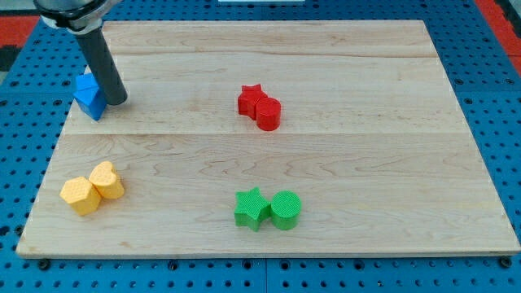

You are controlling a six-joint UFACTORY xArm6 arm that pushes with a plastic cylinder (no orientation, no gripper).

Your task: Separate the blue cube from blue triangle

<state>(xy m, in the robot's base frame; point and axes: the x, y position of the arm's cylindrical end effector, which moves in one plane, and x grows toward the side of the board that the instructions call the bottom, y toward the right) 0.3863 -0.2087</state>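
Board (342, 73): pale wooden table top made of long planks; fills most of the view; lies on a blue perforated surface (496, 122) that shows along the view's left, right and bottom edges.
Rod (99, 57): straight, dark, slanting from the view's top left corner down and slightly rightward; upper end enters a dark mount cut off by the view's top edge.
My tip (117, 101): on the board at the view's upper left; immediately right of the blue pair and appearing to touch it; well apart from all other blocks.
End state of the arm: plain rod only, with no opening or closing part; it has hold of nothing and merely stands against the blue blocks.
Green pair: green star (251, 209) on the left and green cylinder (286, 209) on the right; touching; near the view's bottom centre.
Red pair: red star (250, 99) at upper left and red cylinder (269, 113) at lower right; touching; at the board's centre, above the green pair.
Yellow pair: yellow hexagon (79, 195) at lower left and yellow heart (107, 180) at upper right; touching; near the view's lower left corner.
Blue cube (91, 98): at the board's left edge, upper left; up and to the left of my tip.
Blue triangle (84, 82): pressed against the lower side of the blue cube, partly hidden behind the rod; shape is hard to confirm.
Task status: blue cube and blue triangle are in contact, not separated.
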